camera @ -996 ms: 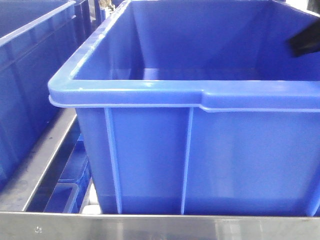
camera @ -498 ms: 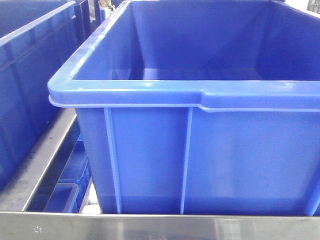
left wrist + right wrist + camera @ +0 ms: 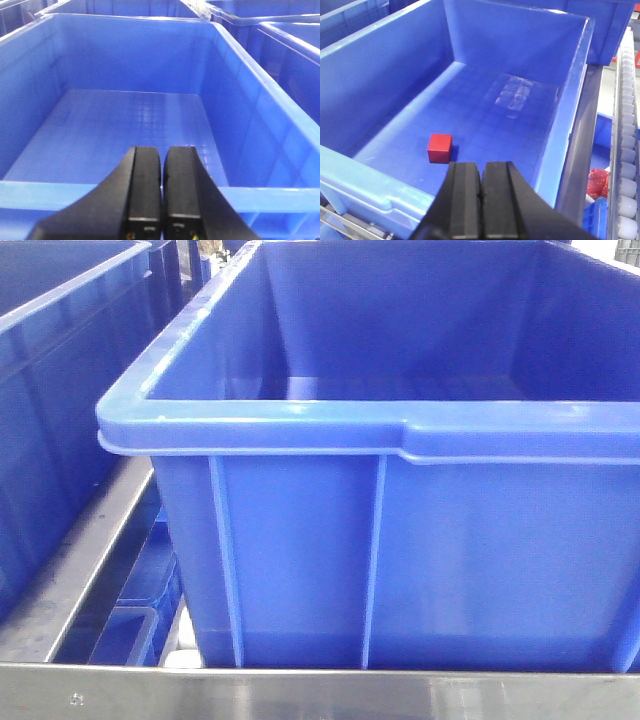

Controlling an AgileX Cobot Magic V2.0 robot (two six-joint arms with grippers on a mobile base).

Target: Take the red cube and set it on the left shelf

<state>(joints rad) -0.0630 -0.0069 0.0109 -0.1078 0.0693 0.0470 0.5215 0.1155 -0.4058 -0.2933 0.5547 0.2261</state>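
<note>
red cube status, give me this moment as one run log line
red cube: on crate floor, free | crate: holds cube | right gripper: shut, empty, above near rim | left gripper: shut, empty

On my left wrist feed, the left gripper (image 3: 161,200) shows two matte black, blocky fingers (image 3: 144,190) flaring into a wider black base. My right gripper (image 3: 481,200) looks identical, with faint seam lines crossing each finger.

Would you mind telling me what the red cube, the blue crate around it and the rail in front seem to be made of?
Red cube: matte and uniform, sharp-edged; possibly painted wood or plastic, hard to tell.
Blue crate: moulded plastic, judging by its slightly glossy walls, rolled rim and grid-textured floor.
Rail: brushed metal, probably stainless steel, given its grey sheen and soft reflections.
</note>
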